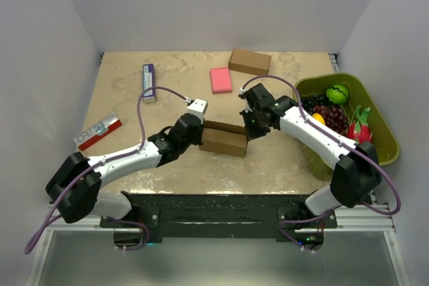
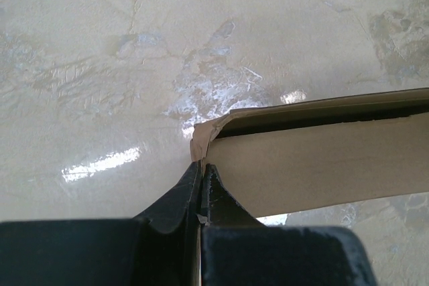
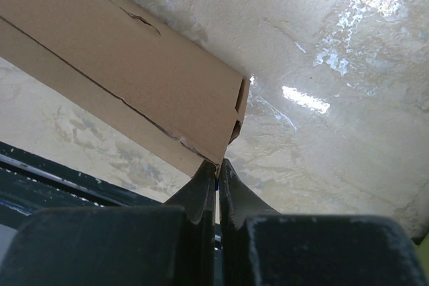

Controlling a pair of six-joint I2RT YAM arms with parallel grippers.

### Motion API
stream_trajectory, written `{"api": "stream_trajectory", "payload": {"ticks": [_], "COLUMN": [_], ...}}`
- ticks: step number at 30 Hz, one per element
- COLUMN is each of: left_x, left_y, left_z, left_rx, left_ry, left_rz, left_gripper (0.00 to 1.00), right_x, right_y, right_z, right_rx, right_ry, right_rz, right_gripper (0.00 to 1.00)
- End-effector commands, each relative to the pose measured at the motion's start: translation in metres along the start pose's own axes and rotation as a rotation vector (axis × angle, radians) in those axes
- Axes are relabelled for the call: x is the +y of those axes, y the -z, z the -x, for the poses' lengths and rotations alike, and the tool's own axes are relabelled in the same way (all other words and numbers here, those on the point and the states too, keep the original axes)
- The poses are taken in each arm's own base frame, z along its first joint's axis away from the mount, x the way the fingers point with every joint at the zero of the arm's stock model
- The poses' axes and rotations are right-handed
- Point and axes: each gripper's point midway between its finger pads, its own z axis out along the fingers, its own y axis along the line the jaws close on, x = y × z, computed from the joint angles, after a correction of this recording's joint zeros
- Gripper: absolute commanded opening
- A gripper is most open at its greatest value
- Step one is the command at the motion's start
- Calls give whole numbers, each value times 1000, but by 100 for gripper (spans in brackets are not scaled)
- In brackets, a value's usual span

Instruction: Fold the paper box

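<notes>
Beige mottled table [image 1: 281, 162], white walls; paper box [image 1: 224, 140] lies at centre, mostly formed. Left gripper [image 2: 203, 169] clenched on its 9 o'clock end flap, right gripper [image 3: 218, 164] clenched on the 3 o'clock corner. Step looks like closing the ends; next needs flaps tucked without crushing. Pink block [image 1: 220, 80], spare box [image 1: 249, 61] at 12 o'clock

Bright even overhead light; glare patches on table [image 2: 100, 165]; wrist-view foregrounds blurred.
</notes>
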Motion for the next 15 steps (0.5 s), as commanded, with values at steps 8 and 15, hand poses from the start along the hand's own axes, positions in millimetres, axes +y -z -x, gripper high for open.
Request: {"api": "stream_trajectory", "payload": {"ticks": [8, 15], "left_x": [-3, -6], "left_y": [16, 14], "left_z": [-88, -90], "left_rx": [263, 274], "left_ry": [-54, -60], "left_rz": [8, 5], "left_gripper": [0, 0], "right_x": [23, 10], "right_y": [8, 6], "right_z": [22, 13], "right_rx": [-141, -145], "right_ry": [-99, -111], "right_rz": [102, 43], "right_gripper": [0, 0]}}
